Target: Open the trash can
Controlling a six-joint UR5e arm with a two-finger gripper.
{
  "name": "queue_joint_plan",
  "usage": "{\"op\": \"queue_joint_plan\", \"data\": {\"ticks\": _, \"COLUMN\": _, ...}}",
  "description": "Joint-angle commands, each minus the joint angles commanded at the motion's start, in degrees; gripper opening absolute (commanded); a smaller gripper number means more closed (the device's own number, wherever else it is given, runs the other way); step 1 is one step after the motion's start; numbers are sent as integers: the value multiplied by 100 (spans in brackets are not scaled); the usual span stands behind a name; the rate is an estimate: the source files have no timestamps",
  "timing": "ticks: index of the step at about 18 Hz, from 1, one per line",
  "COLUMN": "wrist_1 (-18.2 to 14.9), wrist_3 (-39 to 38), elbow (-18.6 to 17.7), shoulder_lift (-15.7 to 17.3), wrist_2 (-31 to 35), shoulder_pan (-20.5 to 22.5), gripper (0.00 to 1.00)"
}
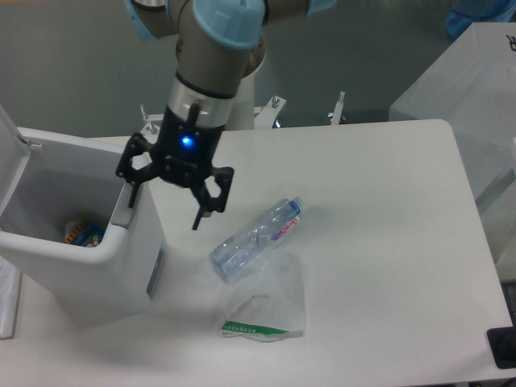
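The fixed camera shows you, nearest at lower centre, a crumpled clear wrapper (266, 310) with a green strip, and just above it a clear plastic bottle (258, 239) lying on its side on the white table (387, 242). At the left of the frame sits the trash can (121, 266), its lid (10, 153) standing up at the far left edge and the inside exposed, with some colourful litter (81, 234) at the bottom; by that, you can judge the opening done. Behind it, upper centre-left, the gripper (165, 197) hangs with its fingers spread apart and holding nothing, one finger right over the can's grey tab (125, 211), the other hanging over the table toward the bottle. Your risk now is that finger catching the rim or tab as you pull away, which could drag the can or tip the lid back down; a low sideways sweep could also knock the bottle.
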Motion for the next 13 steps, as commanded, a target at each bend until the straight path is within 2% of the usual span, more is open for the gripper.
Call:
{"op": "queue_joint_plan", "data": {"ticks": 2, "wrist_1": 0, "wrist_3": 105, "elbow": 123, "shoulder_lift": -88, "wrist_2": 9, "shoulder_pan": 299, "gripper": 100}}
{"op": "queue_joint_plan", "data": {"ticks": 4, "wrist_1": 9, "wrist_3": 429, "elbow": 176, "shoulder_lift": -324, "wrist_2": 35, "shoulder_pan": 519, "gripper": 100}}
{"op": "queue_joint_plan", "data": {"ticks": 9, "wrist_1": 26, "wrist_3": 1774, "elbow": 176, "shoulder_lift": -685, "wrist_2": 79, "shoulder_pan": 924, "gripper": 100}}
{"op": "queue_joint_plan", "data": {"ticks": 13, "wrist_1": 26, "wrist_3": 2276, "elbow": 211, "shoulder_lift": -966, "wrist_2": 509, "shoulder_pan": 1152, "gripper": 100}}
